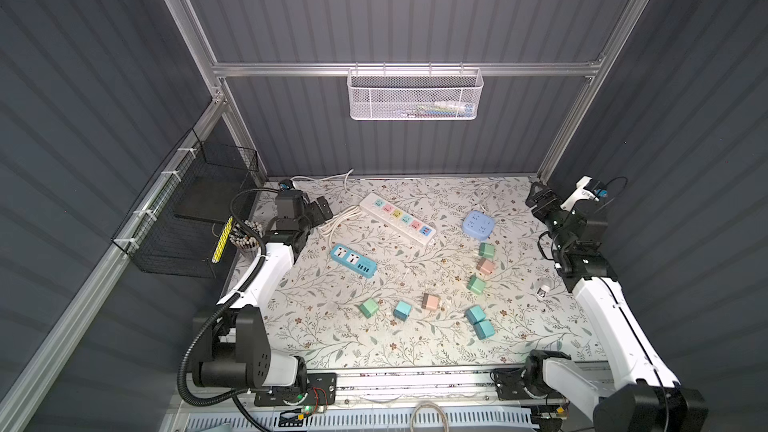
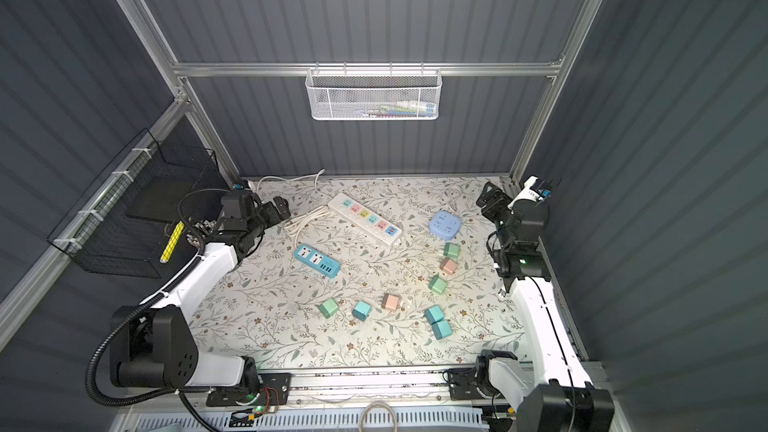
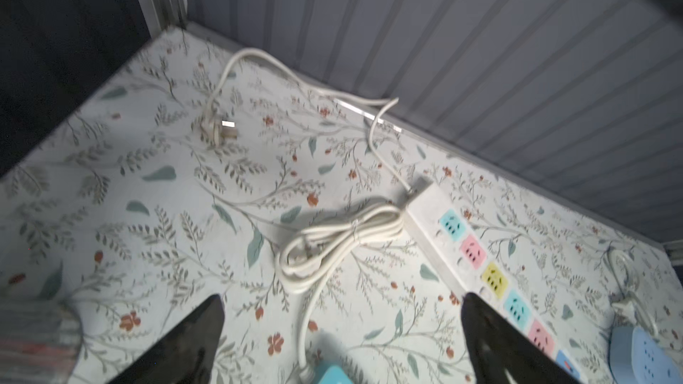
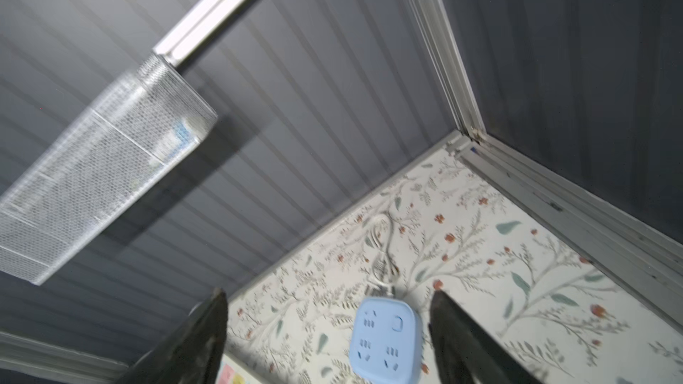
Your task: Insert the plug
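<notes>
While the left gripper (image 1: 322, 207) and right gripper (image 1: 537, 200) are seen in both top views at the far corners of the floral-patterned table (image 1: 316, 338), small pastel cube plugs (image 1: 431, 302) lie scattered on its near right part, apart from the long white power strip with coloured sockets (image 1: 397, 220). From the left wrist, the left gripper (image 3: 342, 297) is shown spread wide and empty, a coiled white cable (image 3: 332, 241) lying ahead. From the right wrist, the right gripper (image 4: 329, 291) is shown parted and empty, a pale blue square socket block (image 4: 386, 338) framed between its fingers.
</notes>
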Controlling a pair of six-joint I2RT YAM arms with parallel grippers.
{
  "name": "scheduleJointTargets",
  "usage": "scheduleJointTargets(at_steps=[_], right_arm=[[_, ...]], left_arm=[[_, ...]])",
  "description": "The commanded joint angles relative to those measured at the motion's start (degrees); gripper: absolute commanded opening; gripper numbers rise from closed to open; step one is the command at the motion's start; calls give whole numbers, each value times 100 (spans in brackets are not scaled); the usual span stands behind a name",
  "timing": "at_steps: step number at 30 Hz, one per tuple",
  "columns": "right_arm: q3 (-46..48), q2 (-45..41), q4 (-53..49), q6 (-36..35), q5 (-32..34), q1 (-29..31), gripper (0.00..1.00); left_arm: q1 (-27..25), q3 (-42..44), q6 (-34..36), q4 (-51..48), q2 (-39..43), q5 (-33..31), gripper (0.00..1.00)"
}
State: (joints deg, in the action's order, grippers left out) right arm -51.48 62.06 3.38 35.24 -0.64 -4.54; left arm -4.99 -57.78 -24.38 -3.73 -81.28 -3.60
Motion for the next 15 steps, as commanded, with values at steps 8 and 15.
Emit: scheduleJointTargets(at_steps=[8, 15], right_arm=[[-1778, 1842, -2805, -1634, -147, 2102, 60], [-3482, 3917, -3724, -2740, -489, 4123, 58]], left_arm=[[311, -33, -1097, -142, -330, 639, 100], [420, -425, -1307, -457, -1028, 2460, 91]])
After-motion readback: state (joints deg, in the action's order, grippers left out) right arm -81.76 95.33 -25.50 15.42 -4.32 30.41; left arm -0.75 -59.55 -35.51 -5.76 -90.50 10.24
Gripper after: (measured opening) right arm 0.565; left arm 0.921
